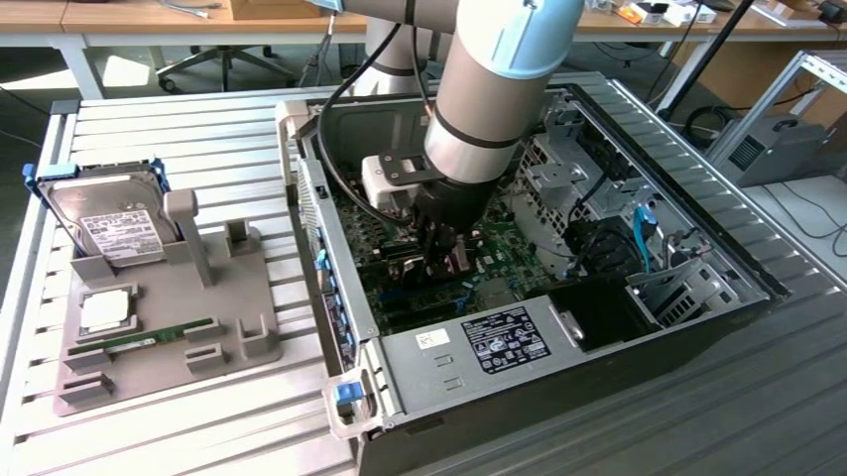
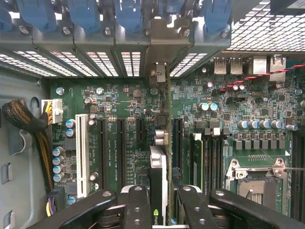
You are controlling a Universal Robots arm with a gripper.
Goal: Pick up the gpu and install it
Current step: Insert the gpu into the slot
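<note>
The gpu (image 2: 159, 176) stands on edge over the green motherboard (image 2: 124, 100), seen as a thin dark card with a silver-grey bracket end (image 2: 161, 72) reaching the case's rear slot openings. My gripper (image 2: 159, 210) is shut on it, with a black finger (image 2: 137, 206) on each side of the card. The card lies along the row of black expansion slots (image 2: 120, 152); whether it is seated I cannot tell. In the exterior view my gripper (image 1: 439, 250) is lowered deep inside the open computer case (image 1: 317, 129), just above the motherboard.
A white slot (image 2: 82, 155), a bundle of cables (image 2: 21, 119) and the CPU socket (image 2: 257, 179) flank the card. Outside the case, on the exterior view's left, a grey holder (image 1: 252, 342) carries a hard drive (image 1: 117, 233) and a green RAM stick (image 1: 157, 337). The power supply (image 1: 497, 342) fills the case's near end.
</note>
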